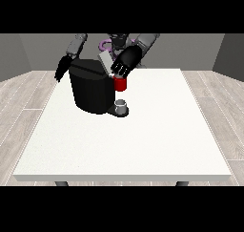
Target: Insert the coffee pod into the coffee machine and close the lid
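The black coffee machine (92, 87) stands on the white table (143, 140) towards its far left. Its grey lid (103, 61) is tilted up at the top. The hand at the view's right (127, 59) hovers right beside the lid, just above a red thing at the machine (120, 84). A small grey thing (121, 105) sits on the machine's base below the red thing; I cannot tell whether it is the pod. The hand at the view's left (62, 68) hangs by the machine's far-left side, fingers straight and pointing down.
The table's right edge (206, 126) and its front edge (124, 177) lie far from both hands. Wooden floor surrounds the table.
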